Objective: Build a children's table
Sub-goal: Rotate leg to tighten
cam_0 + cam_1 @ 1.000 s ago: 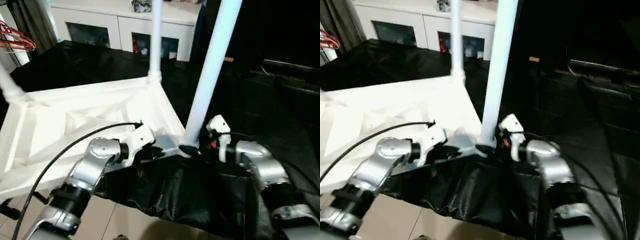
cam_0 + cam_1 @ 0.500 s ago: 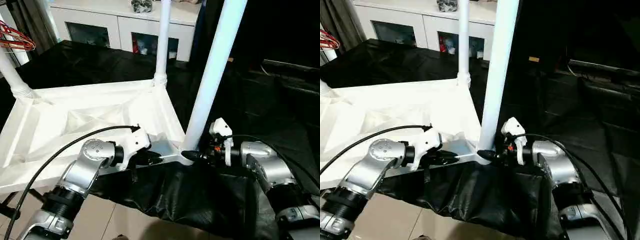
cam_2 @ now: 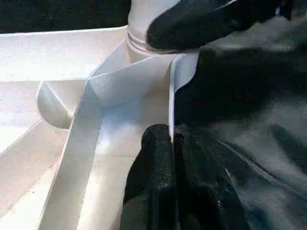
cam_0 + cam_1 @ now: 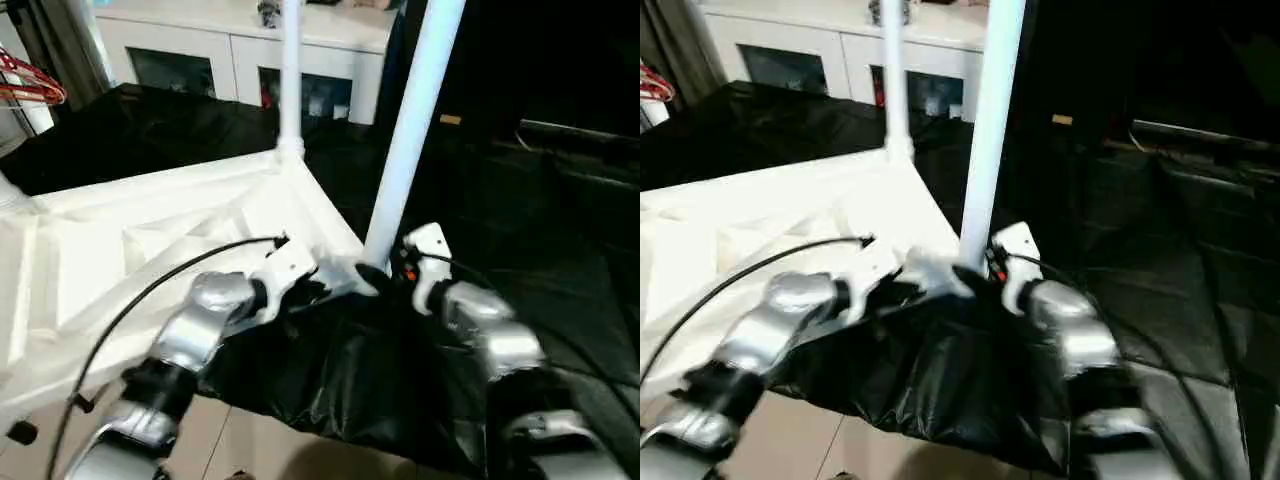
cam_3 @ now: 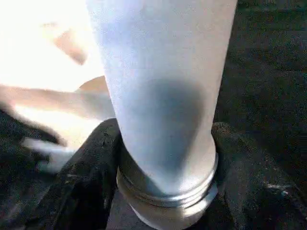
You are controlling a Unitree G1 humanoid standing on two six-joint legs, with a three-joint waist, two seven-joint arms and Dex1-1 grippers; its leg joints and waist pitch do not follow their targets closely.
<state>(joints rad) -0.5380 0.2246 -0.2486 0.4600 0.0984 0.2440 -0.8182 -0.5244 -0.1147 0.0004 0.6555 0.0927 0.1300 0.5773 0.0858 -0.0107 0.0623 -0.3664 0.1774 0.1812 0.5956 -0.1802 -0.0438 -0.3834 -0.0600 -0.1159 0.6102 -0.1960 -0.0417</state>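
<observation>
The children's table lies upside down: its white ribbed tabletop [image 4: 150, 240] rests on a black cloth, with white legs standing up from its corners. One leg [image 4: 291, 80] rises at the far corner and a thick one [image 4: 405, 150] at the near right corner. My left gripper [image 4: 322, 287] is shut on the tabletop's thin rim [image 3: 170, 96] right beside that near corner. My right gripper [image 4: 375, 275] reaches in from the right, its black fingers [image 5: 88, 187] closed on both sides of the near leg's base collar [image 5: 165, 196].
A white cabinet [image 4: 240, 60] with glass doors stands behind. The black cloth [image 4: 380, 380] hangs over the front edge above a tiled floor [image 4: 220, 450]. A red hanger [image 4: 30, 85] shows at far left and dark furniture [image 4: 580, 170] at right.
The view has shifted. My right gripper's fingers have closed in around the near leg's base. The left gripper keeps its hold on the rim.
</observation>
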